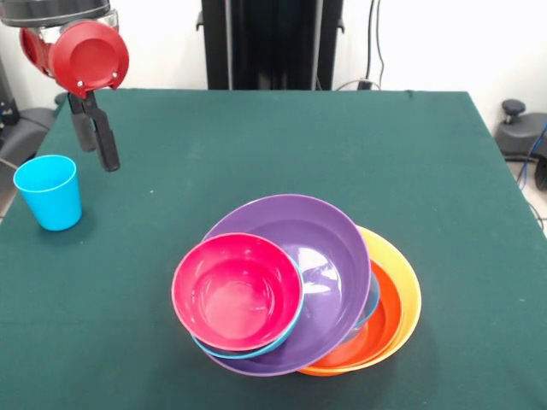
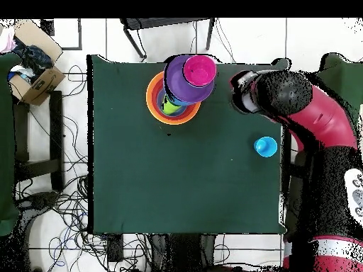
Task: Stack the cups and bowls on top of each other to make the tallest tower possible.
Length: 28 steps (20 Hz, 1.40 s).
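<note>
The tower (image 1: 295, 286) is what you are building, but start at the pincer (image 1: 96, 137): it hangs empty at the far corner of the worktop (image 1: 256, 145), its two dark fingers (image 1: 107, 141) close side by side with only a thin gap, pinching nothing. Just beside and in front of it in the front view stands the light blue cup (image 1: 49, 191), upright on the cloth, mouth up, apart from everything else. In the overhead view that cup (image 2: 265, 146) sits near the arm (image 2: 312, 120), well apart from the pile.

Move out from there and you reach the pile near the front edge. The pink-red bowl (image 1: 238, 291) lies on top, tipped toward the camera, nested over a blue bowl (image 1: 256, 348) whose rim peeks out below. Under them is the purple bowl (image 1: 329, 265), then a red-orange bowl (image 1: 380, 320) and a big orange bowl (image 1: 408, 290) at the base. From above you can glimpse something lime green (image 2: 169, 106) inside the stack, probably the other cup.

By my reading, most of the stacking is done; the blue cup looks like the one piece left for you to add.
</note>
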Motion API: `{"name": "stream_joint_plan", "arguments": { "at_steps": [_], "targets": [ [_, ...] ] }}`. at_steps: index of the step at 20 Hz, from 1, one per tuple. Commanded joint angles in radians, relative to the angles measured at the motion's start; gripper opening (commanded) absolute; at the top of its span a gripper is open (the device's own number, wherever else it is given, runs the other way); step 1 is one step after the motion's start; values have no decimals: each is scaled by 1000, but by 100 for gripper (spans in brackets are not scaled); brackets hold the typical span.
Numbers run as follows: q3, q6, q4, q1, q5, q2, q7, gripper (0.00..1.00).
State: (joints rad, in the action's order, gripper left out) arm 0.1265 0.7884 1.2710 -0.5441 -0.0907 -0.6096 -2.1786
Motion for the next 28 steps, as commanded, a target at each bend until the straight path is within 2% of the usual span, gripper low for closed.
{"name": "stream_joint_plan", "arguments": {
  "at_steps": [1, 9, 19, 28],
  "targets": [
    [146, -23, 98, -21, 96, 49, 264, 100],
    [185, -39, 112, -48, 134, 55, 238, 100],
    [218, 39, 44, -65, 169, 65, 240, 100],
    [228, 118, 18, -63, 180, 38, 222, 100]
  ]
}}
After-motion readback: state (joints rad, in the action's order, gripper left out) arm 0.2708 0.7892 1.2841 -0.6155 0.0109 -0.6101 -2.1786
